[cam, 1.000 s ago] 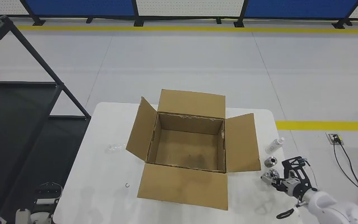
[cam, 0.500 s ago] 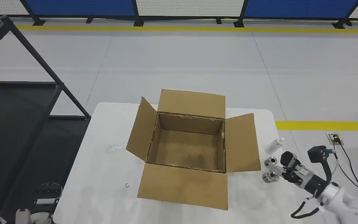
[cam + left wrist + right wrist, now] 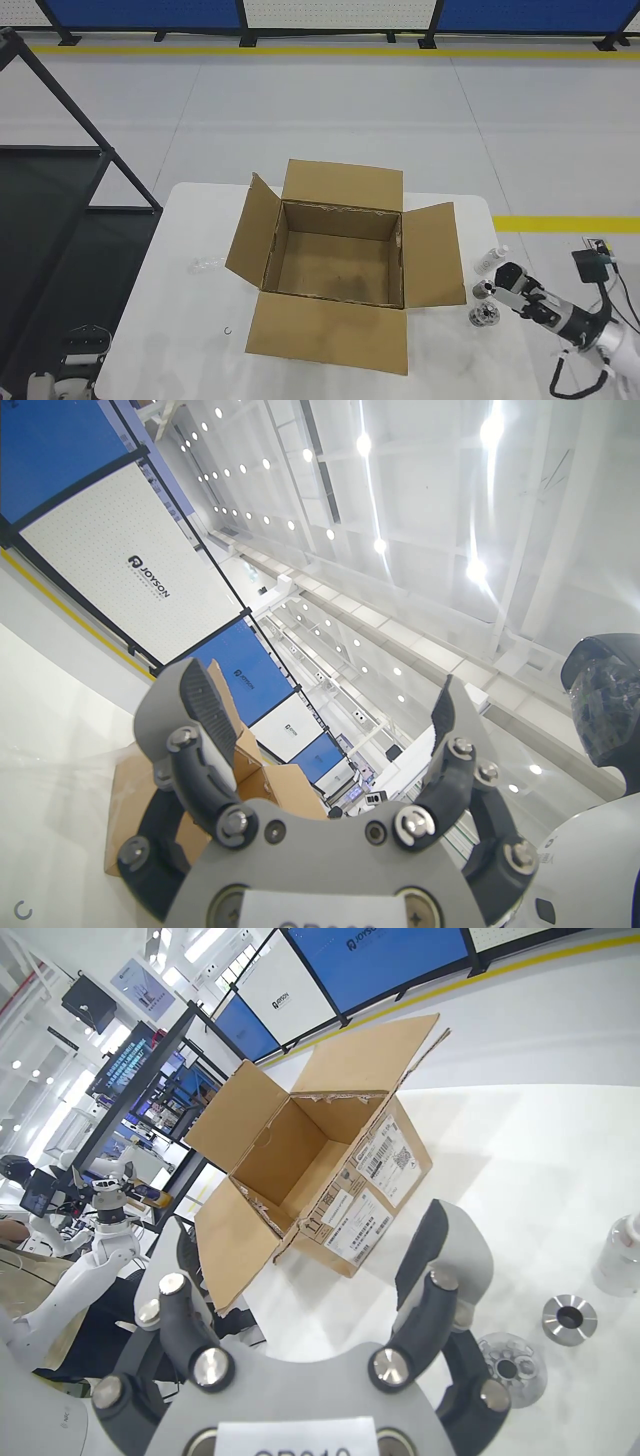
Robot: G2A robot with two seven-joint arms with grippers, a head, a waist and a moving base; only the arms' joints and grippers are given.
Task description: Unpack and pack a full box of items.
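Note:
An open cardboard box [image 3: 340,262] stands mid-table with all flaps spread, and its inside looks bare. In the right wrist view the box [image 3: 325,1163] lies ahead of my right gripper [image 3: 310,1248], which is open and holds nothing. From above, the right gripper [image 3: 503,281] hovers just right of the box's right flap. Close beside it are a small white bottle [image 3: 490,260], a metal ring [image 3: 483,291] and a toothed metal disc [image 3: 483,316]. My left gripper [image 3: 325,705] is open and empty, tilted up toward the ceiling, with the box [image 3: 145,795] behind it.
A crumpled clear plastic piece [image 3: 207,264] and a tiny ring [image 3: 229,331] lie on the white table [image 3: 180,300] left of the box. The ring [image 3: 569,1319], disc [image 3: 510,1368] and bottle [image 3: 617,1258] sit near the table's right edge.
My right gripper has risen and turned, staying beside the bottle and metal parts. The box and the items have not moved.

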